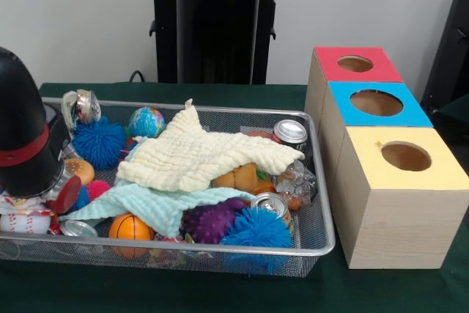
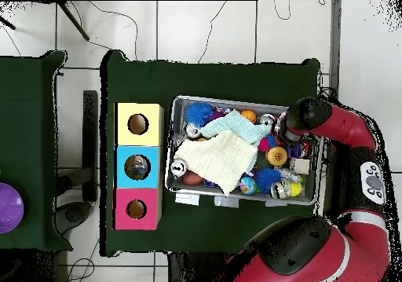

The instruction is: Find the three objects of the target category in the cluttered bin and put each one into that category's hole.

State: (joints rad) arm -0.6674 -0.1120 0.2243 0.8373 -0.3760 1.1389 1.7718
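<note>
Three wooden boxes with coloured tops waited at the right of the front view, but the work sat at the left, where the black and red arm [image 1: 26,133] hung low over the left end of the silver wire-mesh bin [image 1: 311,243]. The gripper itself was hidden behind the arm's bulk, so I cannot tell whether the claw was spread or closed.

The target category was not evident. Moving rightward through the bin lay a spiky blue ball [image 1: 99,142], a small globe ball [image 1: 146,122], an orange basketball [image 1: 130,227], a cream waffle-weave cloth [image 1: 201,155] over a pale mint cloth [image 1: 157,207], a spiky purple ball [image 1: 209,221] and two silver-topped cans [image 1: 290,133]. This looked like the searching step; the next move would probably call for digging at that left end or lifting the cloths aside.

Further right stood the red-topped box [image 1: 357,64], the blue-topped box [image 1: 376,103] and the yellow-topped box [image 1: 405,157], each with a round hole. All rested on a dark green tablecloth [image 1: 396,291] before a plain pale wall; overhead, the floor showed white tiles [image 2: 204,27].
</note>
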